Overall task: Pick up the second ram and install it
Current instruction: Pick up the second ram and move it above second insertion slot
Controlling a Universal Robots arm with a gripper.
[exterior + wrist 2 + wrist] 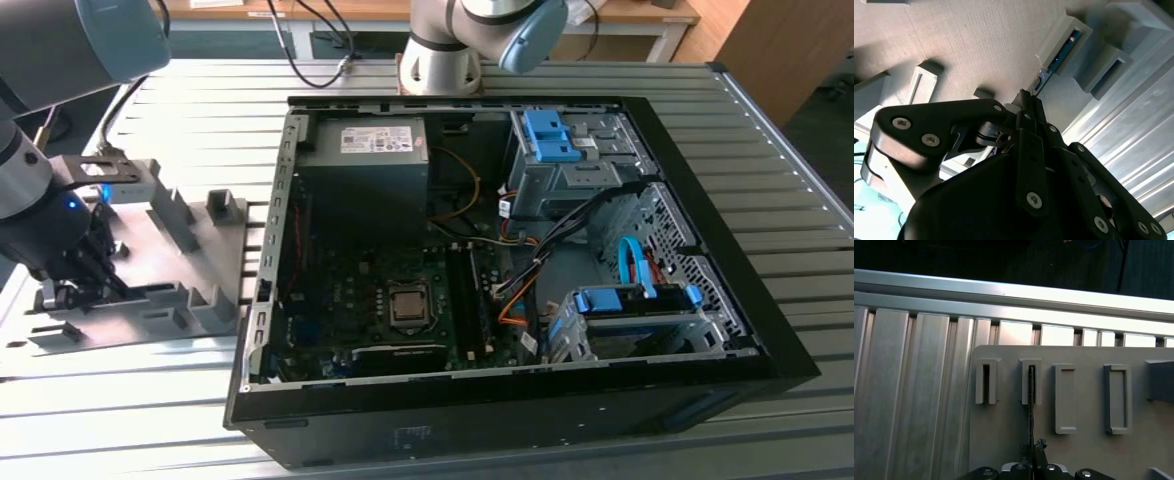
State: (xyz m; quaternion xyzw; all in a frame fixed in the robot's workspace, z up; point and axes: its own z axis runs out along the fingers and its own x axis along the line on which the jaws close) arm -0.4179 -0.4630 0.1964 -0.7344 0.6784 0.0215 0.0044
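The second ram (1031, 405) shows edge-on as a thin dark strip; its far end sits in a slotted grey holder block (1031, 382). In the second wrist view, the ram (1059, 56) has a bluish sheen where it lies in the block. My gripper (1034, 454) is shut on the ram's near end, its black fingers (1030, 130) pressed together around the strip. In the exterior view, the gripper (70, 290) hangs low over the grey holder plate (147, 265) at that view's left, beside the open computer case (667, 150).
The motherboard (400, 300), with its memory slots (465, 290), lies inside the case among cables and blue drive brackets (554, 135). More grey holder blocks (1066, 397) stand on the plate. A ribbed aluminium table (787, 190) carries everything. The arm's base (441, 60) stands behind the case.
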